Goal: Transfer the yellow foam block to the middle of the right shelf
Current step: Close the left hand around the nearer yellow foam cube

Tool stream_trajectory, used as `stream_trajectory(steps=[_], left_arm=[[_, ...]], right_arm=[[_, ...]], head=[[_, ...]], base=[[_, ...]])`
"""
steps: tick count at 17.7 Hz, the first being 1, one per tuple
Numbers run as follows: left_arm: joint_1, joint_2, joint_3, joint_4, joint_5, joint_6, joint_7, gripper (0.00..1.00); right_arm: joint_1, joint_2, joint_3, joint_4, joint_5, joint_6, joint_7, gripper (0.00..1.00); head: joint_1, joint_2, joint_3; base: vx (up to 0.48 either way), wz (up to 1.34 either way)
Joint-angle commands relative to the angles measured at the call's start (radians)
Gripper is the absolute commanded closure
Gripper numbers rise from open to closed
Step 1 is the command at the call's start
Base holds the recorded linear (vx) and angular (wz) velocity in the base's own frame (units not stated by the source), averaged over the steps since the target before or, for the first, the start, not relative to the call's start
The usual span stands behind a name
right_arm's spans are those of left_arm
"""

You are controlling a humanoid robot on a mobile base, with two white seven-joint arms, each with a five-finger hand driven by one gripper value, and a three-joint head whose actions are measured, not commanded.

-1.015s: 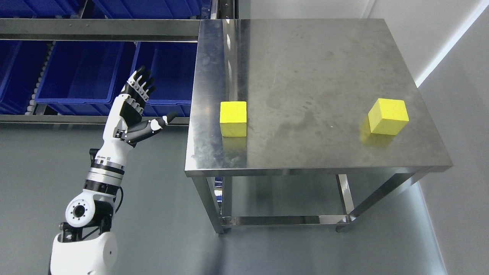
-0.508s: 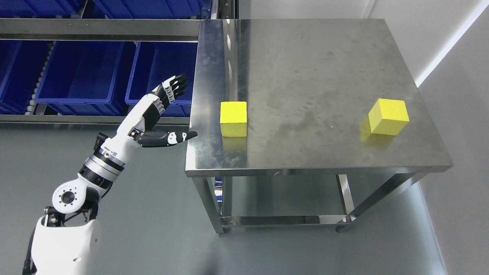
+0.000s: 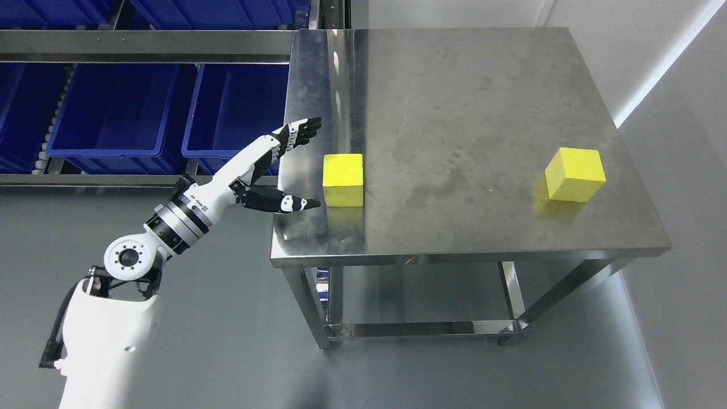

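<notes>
A yellow foam block (image 3: 343, 179) sits near the left edge of the steel table (image 3: 466, 102). A second yellow foam block (image 3: 574, 174) sits near the table's right edge. My left hand (image 3: 309, 165) reaches over the table's left edge, open, fingers (image 3: 301, 130) spread above and thumb (image 3: 292, 203) below, just left of the nearer block and not touching it. The right arm is out of view.
Blue bins (image 3: 108, 108) sit on a steel rack (image 3: 142, 45) at the left, behind my left arm. The table has a lower rail (image 3: 409, 328). Grey floor lies in front, a white wall at the right.
My left hand has swung right and forward from beside the bins to over the table's left edge, close to the left block. The camera has shifted slightly.
</notes>
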Motion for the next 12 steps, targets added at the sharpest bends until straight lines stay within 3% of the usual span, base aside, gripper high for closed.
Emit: stream_trajectory(steps=[1, 7, 12], left_arm=[[-0.048, -0.022, -0.146, 0.198, -0.088, 0.004, -0.005, 0.04], [-0.103, -0.063, -0.161, 0.286, -0.092, 0.004, -0.008, 0.04], [-0.106, -0.082, -0.138, 0.294, -0.088, -0.005, -0.054, 0.2]], right_arm=[[-0.002, -0.017, 0.0, -0.017, 0.0, 0.0, 0.0, 0.0], [-0.002, -0.017, 0.0, -0.017, 0.0, 0.0, 0.0, 0.0], [-0.003, -0.017, 0.0, -0.017, 0.0, 0.0, 0.0, 0.0]], head=[[0.0, 0.0, 0.0], [0.0, 0.0, 0.0], [0.0, 0.0, 0.0]], base=[[0.029, -0.05], [0.033, -0.05], [0.04, -0.05]])
